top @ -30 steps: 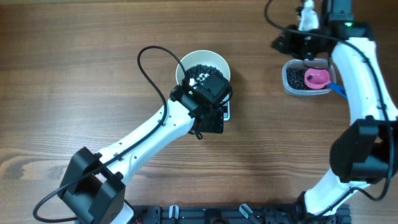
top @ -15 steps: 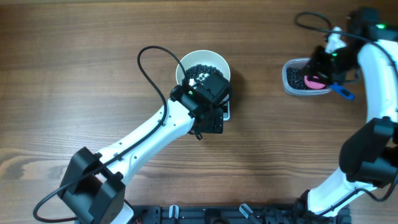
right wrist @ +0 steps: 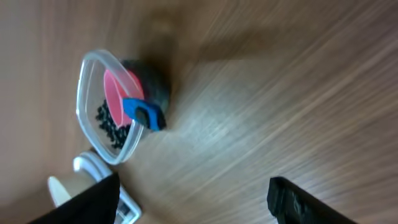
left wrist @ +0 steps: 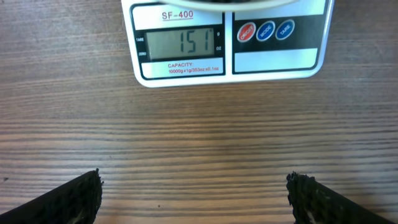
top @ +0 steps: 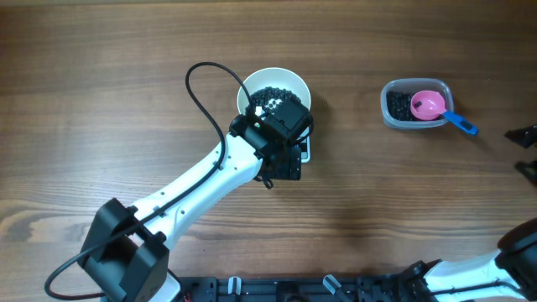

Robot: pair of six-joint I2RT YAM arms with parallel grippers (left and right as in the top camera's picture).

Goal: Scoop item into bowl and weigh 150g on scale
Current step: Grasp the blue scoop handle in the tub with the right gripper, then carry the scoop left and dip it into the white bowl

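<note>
Scale [left wrist: 230, 37], bowl [top: 281, 74] of beans [top: 267, 95] on top: dead ahead of left gripper [left wrist: 194, 183], jaws wide, empty; right gripper [right wrist: 193, 186] well off, spread, empty.

In the left wrist view, read the face of the scale [left wrist: 280, 59] as follows. The model mark "SF-400" stands above the display [left wrist: 180, 45]. The display shows "151". Small marks "g" and "oz" sit at its right edge, and "TARE" and "ZERO" at its left. Below the display you find "CAPACITY:" and a finer line, roughly "10000g x 1g/353oz x 0.1oz". The red button [left wrist: 247, 31] appears to read "ON/OFF". The two blue buttons [left wrist: 266, 30] appear to read "MODE" and "TARE". No other text is legible.
</note>
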